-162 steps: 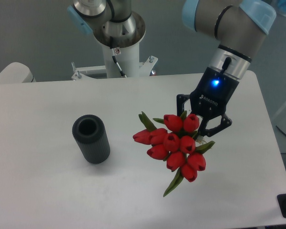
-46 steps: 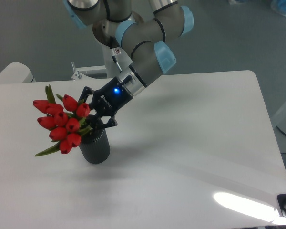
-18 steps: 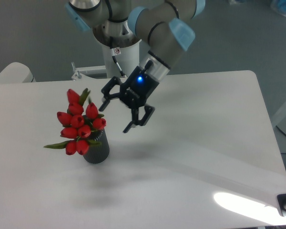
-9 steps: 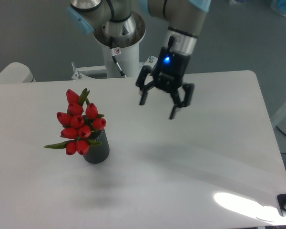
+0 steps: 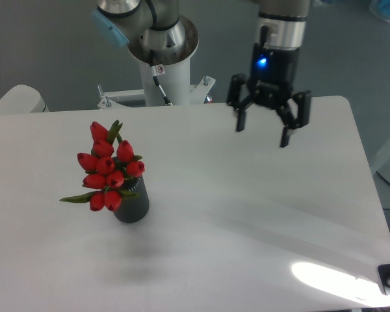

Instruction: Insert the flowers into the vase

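The flowers (image 5: 108, 170), a tight bunch of red tulip heads with green leaves, stand with their stems down in the vase (image 5: 134, 205), a small dark ribbed cylinder at the left of the white table. The bunch leans to the left over the vase's rim. My gripper (image 5: 263, 133) hangs open and empty well to the right, above the back of the table, pointing down. Its black fingers (image 5: 285, 135) are spread wide, and nothing is between them.
The arm's white base column (image 5: 164, 71) stands at the table's back edge behind the vase. The table's (image 5: 247, 214) right edge runs down the right side. A bright glare patch (image 5: 331, 279) lies at the front right.
The gripper carried the flowers left to the vase, let go of them there, and has since moved up and right, away from the vase. The flowers stay in the vase.
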`<action>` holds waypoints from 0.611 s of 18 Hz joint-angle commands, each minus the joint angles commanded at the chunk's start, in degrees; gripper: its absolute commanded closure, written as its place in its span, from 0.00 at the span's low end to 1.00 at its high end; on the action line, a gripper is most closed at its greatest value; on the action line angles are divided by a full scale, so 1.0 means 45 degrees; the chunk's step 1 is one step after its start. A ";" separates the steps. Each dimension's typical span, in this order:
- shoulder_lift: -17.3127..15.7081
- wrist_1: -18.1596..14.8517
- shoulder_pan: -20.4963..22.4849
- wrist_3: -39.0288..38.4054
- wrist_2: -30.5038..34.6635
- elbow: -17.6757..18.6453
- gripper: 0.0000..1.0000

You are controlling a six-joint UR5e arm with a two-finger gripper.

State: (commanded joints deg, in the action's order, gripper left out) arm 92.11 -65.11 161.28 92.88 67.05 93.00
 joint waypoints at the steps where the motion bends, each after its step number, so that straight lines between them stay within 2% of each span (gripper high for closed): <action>1: 0.0059 -0.0254 0.0000 0.0430 0.0350 -0.0176 0.00; 3: 0.0195 -0.0879 -0.0058 0.0979 0.1170 -0.0625 0.00; 5: 0.0409 -0.1174 -0.0195 0.1274 0.1563 -0.0958 0.00; 11: 0.0528 -0.1175 -0.0332 0.1274 0.1604 -0.1057 0.00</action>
State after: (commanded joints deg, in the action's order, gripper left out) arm 94.48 -70.40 159.79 98.61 74.27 88.24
